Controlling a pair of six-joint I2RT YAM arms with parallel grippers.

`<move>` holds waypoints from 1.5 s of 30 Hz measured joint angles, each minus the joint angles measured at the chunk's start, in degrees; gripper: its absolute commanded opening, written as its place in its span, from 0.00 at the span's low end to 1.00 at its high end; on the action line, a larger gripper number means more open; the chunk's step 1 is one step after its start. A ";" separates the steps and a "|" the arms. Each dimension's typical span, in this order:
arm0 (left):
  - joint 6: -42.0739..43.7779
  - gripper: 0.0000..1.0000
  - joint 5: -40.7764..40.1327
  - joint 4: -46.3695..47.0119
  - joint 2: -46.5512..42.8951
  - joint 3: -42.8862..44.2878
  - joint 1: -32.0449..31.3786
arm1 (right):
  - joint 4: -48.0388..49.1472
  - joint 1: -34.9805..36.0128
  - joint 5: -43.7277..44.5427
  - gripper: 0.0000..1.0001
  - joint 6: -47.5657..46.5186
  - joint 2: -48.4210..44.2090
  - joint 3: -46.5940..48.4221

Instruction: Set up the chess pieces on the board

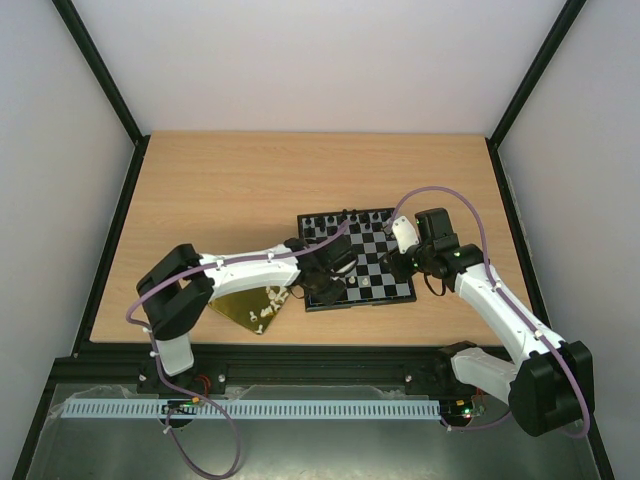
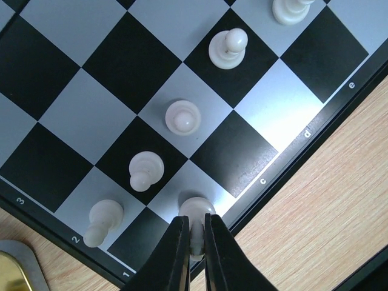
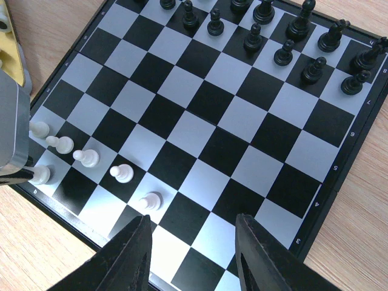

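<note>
The wooden worktop (image 1: 200,200) carries the board (image 1: 375,262) right of centre, with a gold tray (image 1: 232,305) just beside its near left corner. Judged from these views, the task is roughly a third done on the white side.

The left end effector (image 2: 195,221) is clenched on a white piece (image 2: 196,209) that stands on a light square of the row marked 1, next to the corner square. The right end effector (image 3: 193,221) hangs released above the right edge of the board, grasping nothing.

On the far two rows the black chessmen (image 3: 283,53) look set. Twelve can be counted in the right wrist view, though the frame's edge probably cuts off the rest.

Five white pawns (image 2: 182,117) stand in a line on the row marked 2, one per square. With the gripped piece, that makes six white chessmen on the board. Ten would be left to place, and a small heap of white chessmen (image 1: 268,308) lies on the tray, too tiny to count.
</note>
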 measured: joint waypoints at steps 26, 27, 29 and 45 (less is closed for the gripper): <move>-3.82 0.31 -5.27 -4.00 -3.67 1.77 -0.33 | 0.02 0.00 -0.09 0.40 -0.02 0.00 0.00; -4.76 0.30 -6.16 -4.07 -5.40 1.55 0.17 | 0.02 0.00 -0.11 0.40 -0.02 0.00 0.00; -7.50 0.31 -7.93 -4.00 -10.21 0.09 1.55 | 0.02 0.00 -0.13 0.40 -0.02 0.00 0.00; -16.94 0.38 -10.95 -1.99 -19.54 -16.74 21.49 | 0.02 0.00 -0.50 0.41 -0.02 -0.02 0.00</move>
